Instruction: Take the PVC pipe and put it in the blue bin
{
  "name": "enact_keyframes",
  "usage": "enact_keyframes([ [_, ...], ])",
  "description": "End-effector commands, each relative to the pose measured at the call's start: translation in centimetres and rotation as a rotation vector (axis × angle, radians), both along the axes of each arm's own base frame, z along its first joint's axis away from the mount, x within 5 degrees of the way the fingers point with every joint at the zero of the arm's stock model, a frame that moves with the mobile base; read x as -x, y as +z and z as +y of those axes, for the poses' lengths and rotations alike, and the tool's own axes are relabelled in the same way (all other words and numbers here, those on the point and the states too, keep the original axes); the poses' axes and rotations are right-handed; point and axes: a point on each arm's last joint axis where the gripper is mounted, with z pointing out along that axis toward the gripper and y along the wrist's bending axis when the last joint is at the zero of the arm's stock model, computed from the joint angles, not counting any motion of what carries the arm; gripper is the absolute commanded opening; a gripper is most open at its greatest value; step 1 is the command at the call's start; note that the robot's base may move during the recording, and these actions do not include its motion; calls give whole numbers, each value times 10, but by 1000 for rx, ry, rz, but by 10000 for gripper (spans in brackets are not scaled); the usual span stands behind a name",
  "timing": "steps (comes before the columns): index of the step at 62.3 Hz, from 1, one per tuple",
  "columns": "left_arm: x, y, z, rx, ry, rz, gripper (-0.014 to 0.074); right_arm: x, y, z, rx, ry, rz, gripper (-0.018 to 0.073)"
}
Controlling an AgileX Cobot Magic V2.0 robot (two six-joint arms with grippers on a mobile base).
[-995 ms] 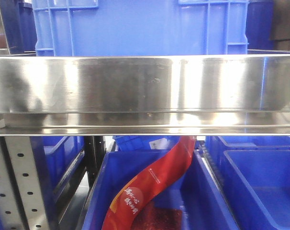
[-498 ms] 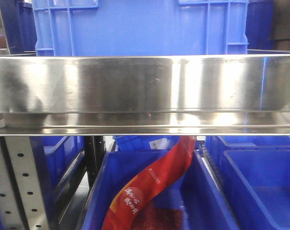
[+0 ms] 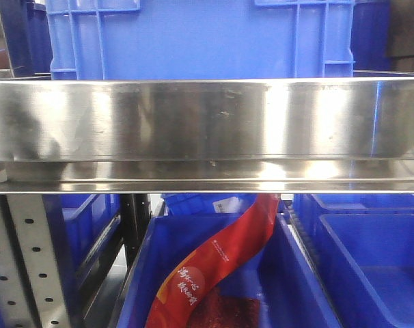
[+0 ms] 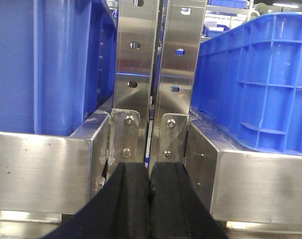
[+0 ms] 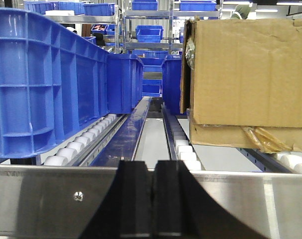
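Note:
The PVC pipe is out of view in every frame. In the front view a blue bin sits below the steel shelf rail and holds a red printed pouch; a second blue bin lies to its right. My left gripper is shut with nothing between its black fingers, and it faces two steel uprights. My right gripper is also shut and empty, level with a steel rail at the front of a roller lane.
A large blue crate stands on the upper shelf. Blue crates flank the uprights in the left wrist view. On the roller lanes stand a blue crate at left and a cardboard box at right.

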Motion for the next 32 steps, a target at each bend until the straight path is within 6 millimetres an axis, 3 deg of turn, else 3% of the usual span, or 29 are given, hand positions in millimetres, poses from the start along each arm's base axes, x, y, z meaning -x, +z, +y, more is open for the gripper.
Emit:
enact_keyframes([
  [1,1,4,0,12,1,-34,-111,0,2,0,9,-8,-25,-168],
  [32,1,4,0,12,1,-34,-111,0,2,0,9,-8,-25,-168],
])
